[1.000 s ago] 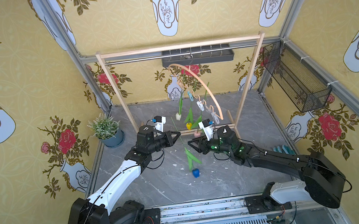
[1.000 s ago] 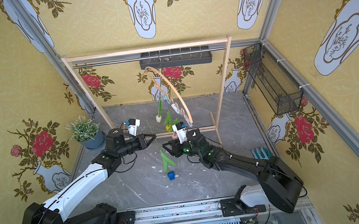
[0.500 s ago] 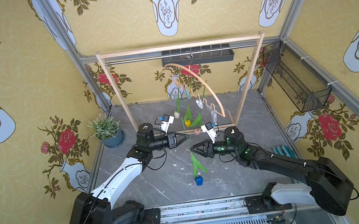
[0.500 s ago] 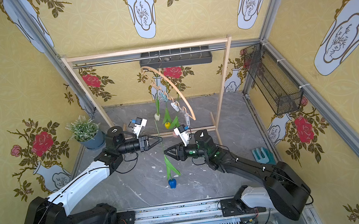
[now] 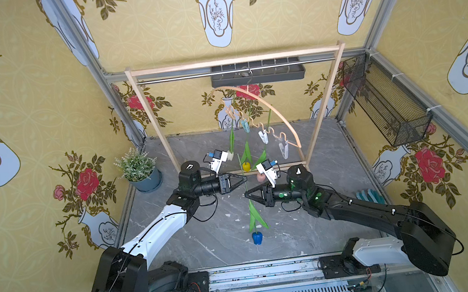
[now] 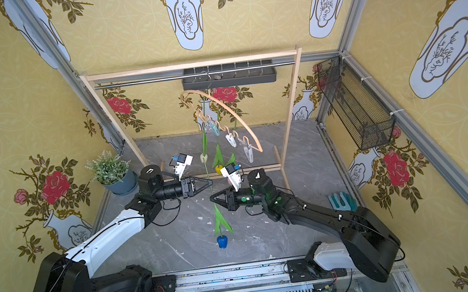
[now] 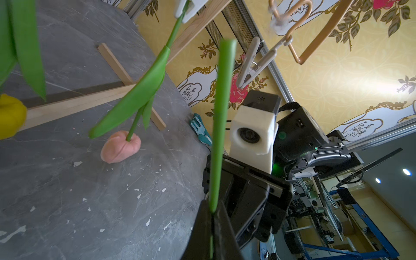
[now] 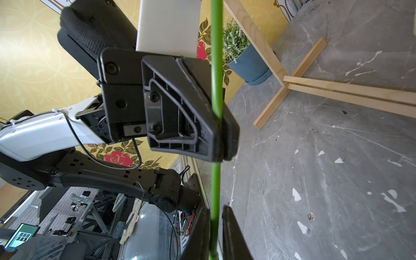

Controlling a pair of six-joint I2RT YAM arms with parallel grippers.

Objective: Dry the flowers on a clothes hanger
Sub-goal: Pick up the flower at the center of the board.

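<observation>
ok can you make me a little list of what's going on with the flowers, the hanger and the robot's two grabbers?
hanger: hooked on the rail, hanging tilted
hanging from it: white tulip, yellow tulip, pink tulip, all heads down
blue tulip: head down, not pegged
left gripper: shut on the blue tulip's stem
right gripper: jaws either side of the same stem, lower down, thin gap showing
empty peg: one, at the hanger's low end
nearby: potted plant
</observation>
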